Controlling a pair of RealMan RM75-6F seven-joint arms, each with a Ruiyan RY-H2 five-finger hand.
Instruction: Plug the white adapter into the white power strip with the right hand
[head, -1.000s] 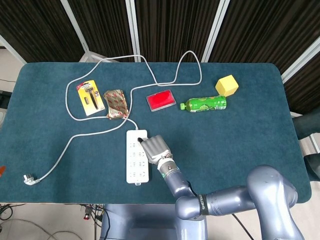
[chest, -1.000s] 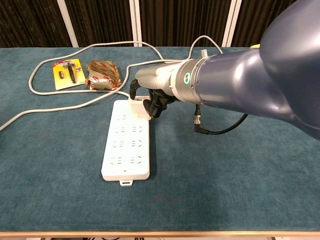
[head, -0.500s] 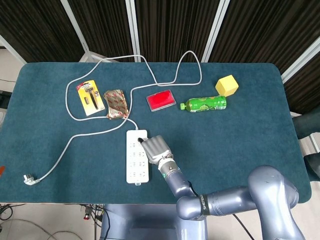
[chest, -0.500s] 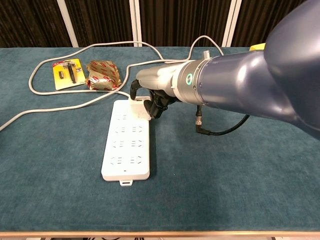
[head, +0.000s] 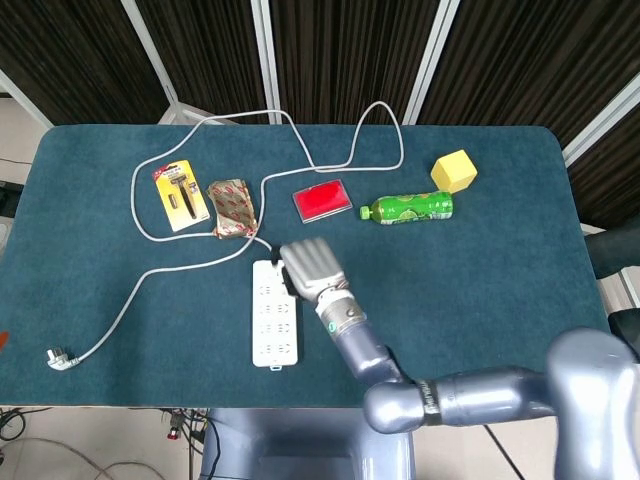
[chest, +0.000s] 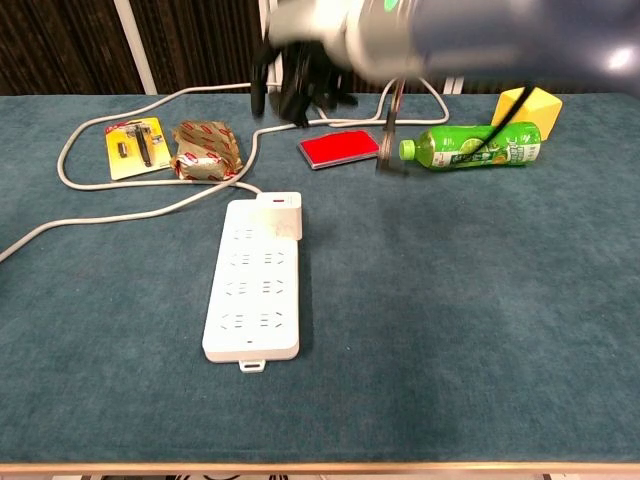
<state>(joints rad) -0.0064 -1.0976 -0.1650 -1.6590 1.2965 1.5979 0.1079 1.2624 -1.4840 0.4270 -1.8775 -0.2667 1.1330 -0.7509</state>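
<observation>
Finding the white adapter (chest: 285, 213) seated upright in the far right corner of the white power strip (chest: 255, 285), directly beneath the right robot hand (head: 312, 270) and well apart from it in height. Seeing a small, plain white block, square-edged, blending closely with the strip's own casing and standing just proud of it. Reading the strip's long axis as running from under the robot hand back toward the robot's body, flat on the surface (head: 480, 260), with the remaining sockets lying nearer than the hand. Hovering above that end, holding nothing, fingers hanging loosely apart as far as the blurred chest view is showing; judging the insertion as already made and any coming move as a straight rise away from the plug. Not seeing the left robot hand in either view, leaving the right as the only one near. Trailing away to the left of the hand, a grey cord (chest: 160, 206) from the strip's far end; lying beyond the hand, a red case (head: 322, 200), a green bottle (head: 412, 208) and a yellow block (head: 454, 171); resting beyond and to its left, a razor pack (head: 180, 197) and a snack packet (head: 232, 208).
</observation>
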